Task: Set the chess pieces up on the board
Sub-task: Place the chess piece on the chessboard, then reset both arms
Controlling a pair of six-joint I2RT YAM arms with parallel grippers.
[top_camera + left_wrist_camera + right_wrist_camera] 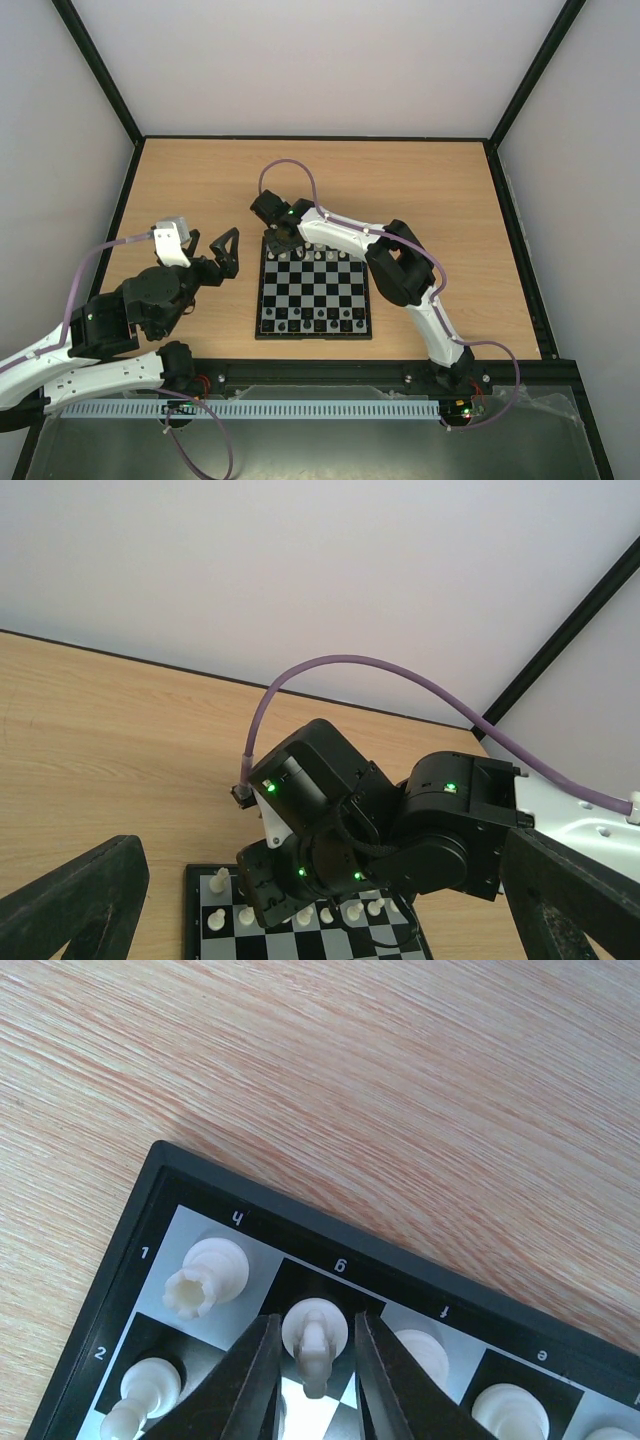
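**Right gripper point(315, 1322) at board point(160, 1175) corner: grip unconfirmed**

Fingers narrowly parted, one on each side of a white knight point(316, 1335) standing on its square; contact cannot be told. A rook point(205, 1278) stands just outside one finger. Left gripper point(212, 252) is wide open and empty, well apart from the board.

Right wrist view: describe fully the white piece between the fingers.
The white piece looks like pale plastic, with a round base and a narrow head, perhaps a knight. It stands on a black square of the board, beside the corner rook. Fingers of the right gripper flank it closely; contact is unclear.
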